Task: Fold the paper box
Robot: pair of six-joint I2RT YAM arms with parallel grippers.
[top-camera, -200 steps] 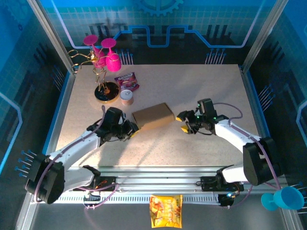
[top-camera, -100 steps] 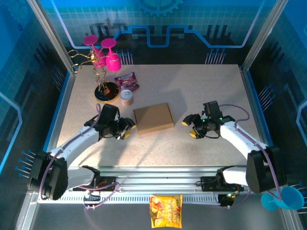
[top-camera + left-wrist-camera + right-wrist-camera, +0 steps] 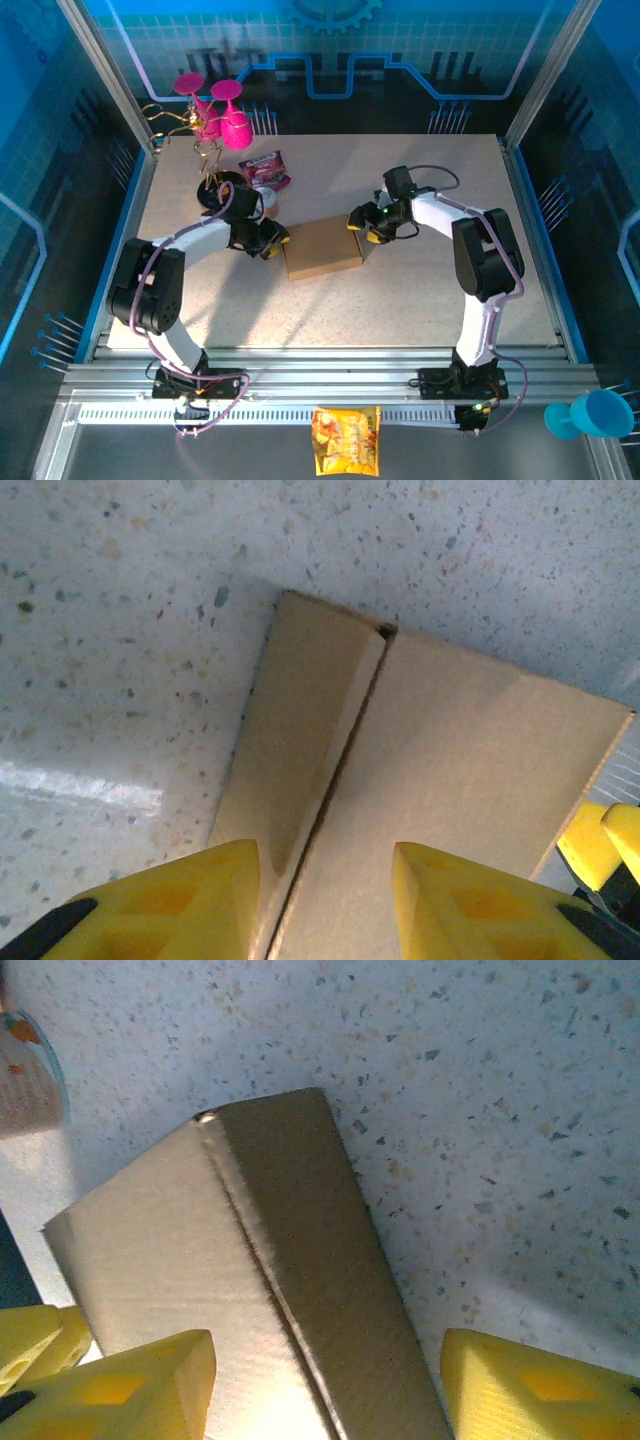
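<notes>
The paper box (image 3: 325, 252) is a plain brown, shallow closed rectangle lying flat in the middle of the table. My left gripper (image 3: 274, 243) is at its left edge. In the left wrist view that gripper (image 3: 325, 895) is open, its yellow fingers (image 3: 180, 900) straddling the seam between the box's top and its side wall (image 3: 300, 740). My right gripper (image 3: 362, 228) is at the box's far right corner. In the right wrist view it (image 3: 330, 1390) is open wide over the box's (image 3: 180, 1240) shaded right wall, with nothing pinched.
A gold stand with pink cups (image 3: 215, 120), a purple snack packet (image 3: 265, 170) and a small round tub (image 3: 262, 203) stand at the back left, close behind my left arm. A yellow snack bag (image 3: 346, 440) and a teal cup (image 3: 590, 415) lie off the table's near edge.
The left gripper has let go of the box, which settled flat. Both grippers have swung away from the near side and now sit at the box's left edge and far right corner.
</notes>
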